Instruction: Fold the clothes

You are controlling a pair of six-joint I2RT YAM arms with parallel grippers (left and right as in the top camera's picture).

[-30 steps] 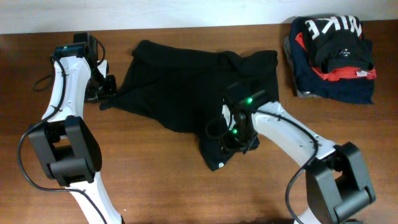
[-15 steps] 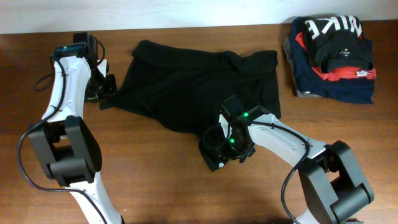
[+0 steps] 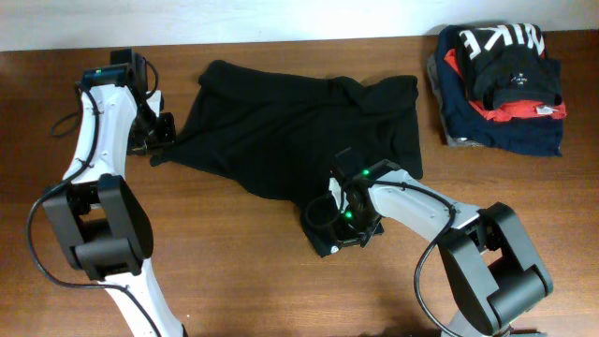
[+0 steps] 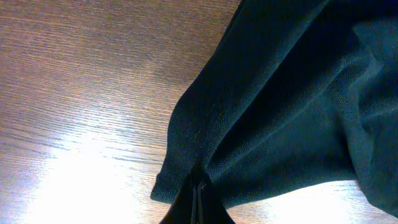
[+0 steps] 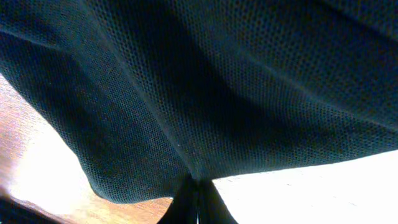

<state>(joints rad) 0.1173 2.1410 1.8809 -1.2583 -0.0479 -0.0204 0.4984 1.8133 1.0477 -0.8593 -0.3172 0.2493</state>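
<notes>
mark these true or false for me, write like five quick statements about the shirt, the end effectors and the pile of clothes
1. The left end effector is shut on an edge of the black shirt. True.
2. The black shirt is neatly folded into a square. False: it lies spread out and rumpled.
3. The folded stack shows white NIKE lettering. True.
4. The right end effector hangs open over bare wood. False: it is shut on the shirt's near corner.
5. The folded stack lies on top of the black shirt. False: it sits on the table, to the shirt's right.

Evenly lit overhead, white glare on table (image 4: 68, 177) in both wrist views
</notes>
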